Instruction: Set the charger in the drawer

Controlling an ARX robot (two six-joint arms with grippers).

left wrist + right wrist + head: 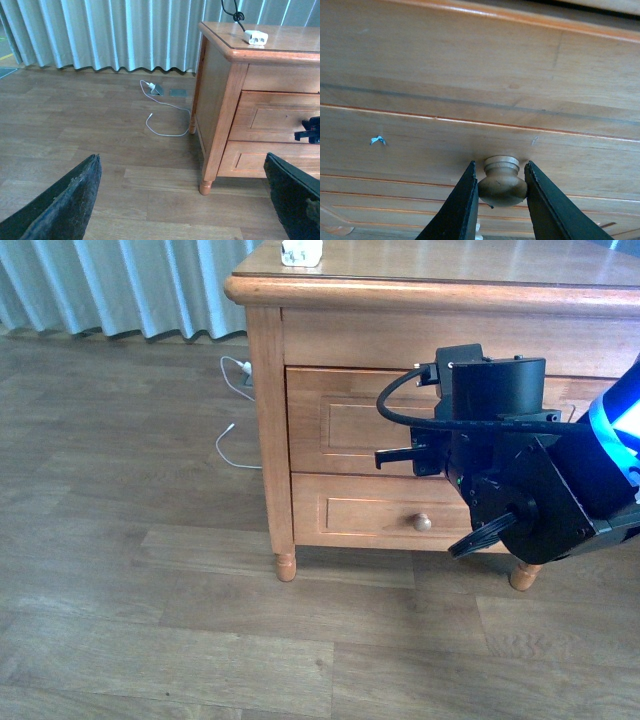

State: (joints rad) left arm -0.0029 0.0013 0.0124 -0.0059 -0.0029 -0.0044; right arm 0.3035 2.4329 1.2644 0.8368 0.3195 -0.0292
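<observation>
The white charger point(301, 252) lies on the cabinet top near its front left corner. In the left wrist view the charger point(255, 36) has its black cable point(235, 12) rising from it. The upper drawer point(345, 422) looks flush with the cabinet frame. My right gripper point(400, 453) is at its front. In the right wrist view the right gripper point(500, 169) is shut on the round wooden knob point(502, 182), with one finger on each side. My left gripper point(182, 157) hangs open over the floor, left of the cabinet, holding nothing.
A thin white cable point(165, 117) loops over the wood floor from a floor socket point(156, 89) beside the cabinet's left side. The shorter lower drawer point(370, 512) has its own knob point(422, 523). Pale curtains point(120, 285) hang behind. A cabinet leg point(286, 566) stands at the front left.
</observation>
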